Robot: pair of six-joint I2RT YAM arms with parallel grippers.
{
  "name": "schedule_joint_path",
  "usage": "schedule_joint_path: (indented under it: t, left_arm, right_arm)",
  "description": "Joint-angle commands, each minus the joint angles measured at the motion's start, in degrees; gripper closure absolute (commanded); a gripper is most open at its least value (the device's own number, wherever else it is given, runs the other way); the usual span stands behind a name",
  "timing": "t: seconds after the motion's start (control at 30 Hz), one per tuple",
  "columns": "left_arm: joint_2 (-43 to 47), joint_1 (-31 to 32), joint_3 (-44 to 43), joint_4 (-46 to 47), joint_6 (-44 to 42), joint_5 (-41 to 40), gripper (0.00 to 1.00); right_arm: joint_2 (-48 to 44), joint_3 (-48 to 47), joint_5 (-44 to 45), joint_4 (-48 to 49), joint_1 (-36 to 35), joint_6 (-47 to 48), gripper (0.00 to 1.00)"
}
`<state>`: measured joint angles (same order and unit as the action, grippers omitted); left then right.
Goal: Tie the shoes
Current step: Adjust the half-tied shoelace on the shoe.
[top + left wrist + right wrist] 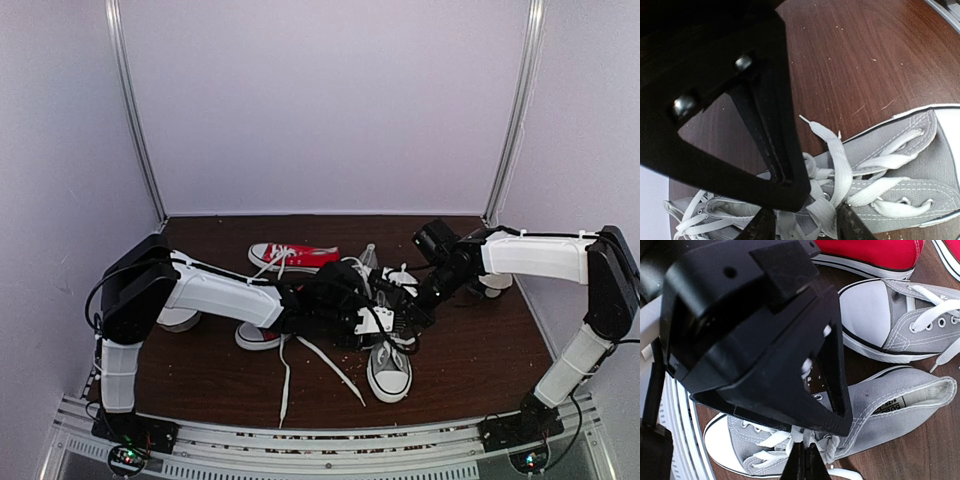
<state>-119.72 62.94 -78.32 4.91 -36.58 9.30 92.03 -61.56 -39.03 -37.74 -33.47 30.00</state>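
Two arms: both reach in over the dark wooden counter point(470, 350) and meet near its middle, right above the grey shoes point(389, 372).
Left end effector point(807, 227): fingers spread apart, one on each side of the lace bunch point(830, 195) at the front of a grey shoe, not closed on it.
Right end effector point(804, 452): fingers pressed together, tips pinching the white lace point(799, 436) where it crosses the eyelets.
Near grey shoe point(875, 405): upright on its sole. In the top view its white toe cap points at the near edge of the counter, and the lacing is slack and untied.
Second grey shoe point(880, 315): just beside the near one and parallel to it, toe cap turned the same way. Its lacing is loose too.
Loose lace end point(815, 127): rises from the lace bunch and lies across the shoe's side onto the counter, plastic tip showing.
Red sneaker point(295, 257): to the left of the grey pair's back end, lying crosswise, white laces visible.
Other red sneaker point(258, 337): partly hidden under the left arm, only its white sole and a strip of red showing.
Loose strands point(325, 362): two white strands trail over the counter from under the left arm toward the near edge. Which shoe they belong to cannot be told.
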Motion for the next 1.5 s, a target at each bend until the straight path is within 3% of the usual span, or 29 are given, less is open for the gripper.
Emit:
schedule_joint_path:
  t: [0.0, 0.17, 0.43, 0.6, 0.7, 0.77, 0.87, 0.93, 1.03, 1.17, 1.3, 1.47]
  left_arm:
    - [-0.88, -0.31, -0.96, 2.36, 0.17, 0.53, 0.60]
    - [-0.87, -0.36, -0.66, 2.63, 0.75, 0.14, 0.81]
    - [0.41, -0.51, 0.72, 4.56, 2.50, 0.75, 1.00]
    - [0.93, -1.32, 1.87, 7.11, 5.88, 0.86, 1.00]
    - [0.74, -1.30, 2.05, 7.79, 6.05, -1.80, 1.00]
    - [0.80, -1.35, 2.39, 8.22, 6.16, -2.32, 1.00]
    - [1.19, -1.33, 3.44, 9.48, 6.04, -2.72, 1.00]
    - [1.37, -1.33, 3.90, 10.15, 6.06, -3.14, 1.00]
    - [1.65, -1.33, 4.42, 11.12, 5.91, -3.55, 1.00]
    - [1.83, -1.33, 4.76, 12.00, 6.03, -3.57, 1.00]
    - [1.86, -1.33, 5.25, 12.70, 6.57, -3.37, 1.00]
    - [1.96, -1.39, 5.73, 13.54, 7.34, -2.66, 1.00]
  right_arm:
    - [-1.81, 0.35, -1.07, -0.75, -0.29, -0.21, 1.00]
    - [-1.90, 0.32, -0.88, -1.27, -0.28, -0.04, 1.00]
    - [-2.50, 0.38, -0.08, -2.12, -0.32, 0.14, 1.00]
    - [-2.92, 0.58, -0.26, -3.20, -0.28, 0.52, 1.00]
    - [-3.54, 0.44, -1.65, -4.62, -0.28, 1.90, 0.84]
    - [-5.18, 0.46, -2.19, -4.58, 0.31, 2.22, 0.80]
    - [-8.97, 1.83, -4.52, 0.92, 3.91, -1.92, 0.72]
    - [-11.50, 4.26, -5.75, 10.31, 7.39, -7.43, 0.70]
    - [-11.70, 6.30, -3.63, 16.02, 8.06, -11.31, 0.75]
    - [-5.79, 2.48, -1.74, 9.43, 7.26, -8.70, 0.83]
    - [-0.98, 0.21, 1.05, 3.78, 4.52, -6.07, 0.83]
    - [0.31, 1.70, -1.35, 5.60, 3.25, -7.28, 0.82]
